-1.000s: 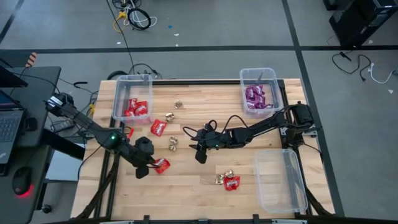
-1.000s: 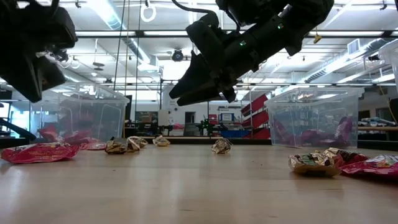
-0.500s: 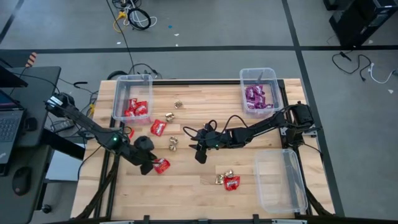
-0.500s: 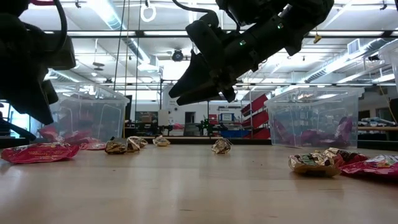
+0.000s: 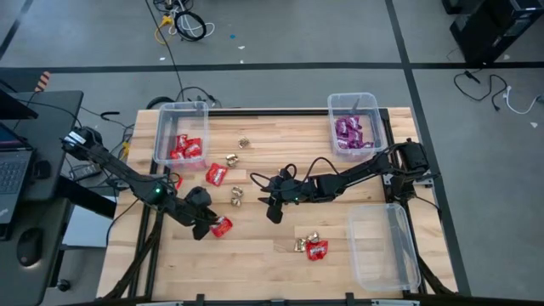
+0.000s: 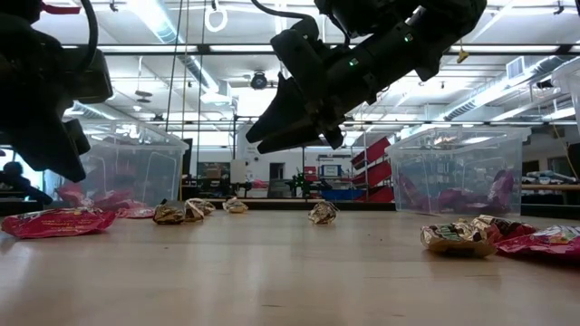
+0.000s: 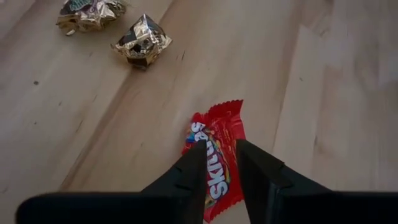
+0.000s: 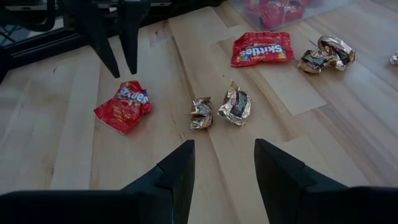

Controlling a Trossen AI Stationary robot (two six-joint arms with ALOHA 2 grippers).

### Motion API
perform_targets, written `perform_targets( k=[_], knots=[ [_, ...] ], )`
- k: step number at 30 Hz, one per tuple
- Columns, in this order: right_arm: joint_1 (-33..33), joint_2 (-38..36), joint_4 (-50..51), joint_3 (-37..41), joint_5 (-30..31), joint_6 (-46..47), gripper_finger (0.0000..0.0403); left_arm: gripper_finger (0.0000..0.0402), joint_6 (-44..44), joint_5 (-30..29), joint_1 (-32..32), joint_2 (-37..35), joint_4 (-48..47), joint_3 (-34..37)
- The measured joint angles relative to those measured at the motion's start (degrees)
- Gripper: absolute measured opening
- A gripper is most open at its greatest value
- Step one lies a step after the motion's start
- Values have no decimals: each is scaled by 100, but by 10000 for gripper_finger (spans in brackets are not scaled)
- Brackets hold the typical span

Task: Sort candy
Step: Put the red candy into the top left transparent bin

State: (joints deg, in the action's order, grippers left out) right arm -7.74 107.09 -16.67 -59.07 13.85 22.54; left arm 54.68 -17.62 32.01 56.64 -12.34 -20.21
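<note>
A red candy packet (image 7: 214, 171) lies flat on the wooden table near its left front. My left gripper (image 7: 219, 144) hangs just above it, tilted downward, open, one finger over each side of the packet and neither touching it; the right wrist view shows the gap under its fingertips (image 8: 115, 71). In the high view this gripper (image 5: 204, 228) stands beside the packet (image 5: 221, 226). My right gripper (image 5: 272, 212) hovers open over the table's middle, holding nothing, with two gold foil pieces (image 8: 224, 106) ahead of it.
At the far left, a clear bin (image 5: 180, 110) holds red packets. A bin (image 5: 354, 100) at the far right holds purple ones. A third clear bin (image 5: 382, 255) stands at the near right. More red packets (image 5: 217, 174) and gold pieces (image 5: 304, 242) lie scattered.
My left gripper has sunk toward the red packet and rolled a little; for the last half second it has stayed in place. The packet has not moved.
</note>
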Motion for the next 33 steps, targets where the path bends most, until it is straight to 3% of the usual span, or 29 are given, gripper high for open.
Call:
perform_targets(
  k=[16,33],
  knots=[
    [1,0,0,0,0,0,151,116,279,-101,0,16,-360,0],
    [-77,0,-46,0,0,-2,151,116,315,-94,-2,953,186,0]
  ],
)
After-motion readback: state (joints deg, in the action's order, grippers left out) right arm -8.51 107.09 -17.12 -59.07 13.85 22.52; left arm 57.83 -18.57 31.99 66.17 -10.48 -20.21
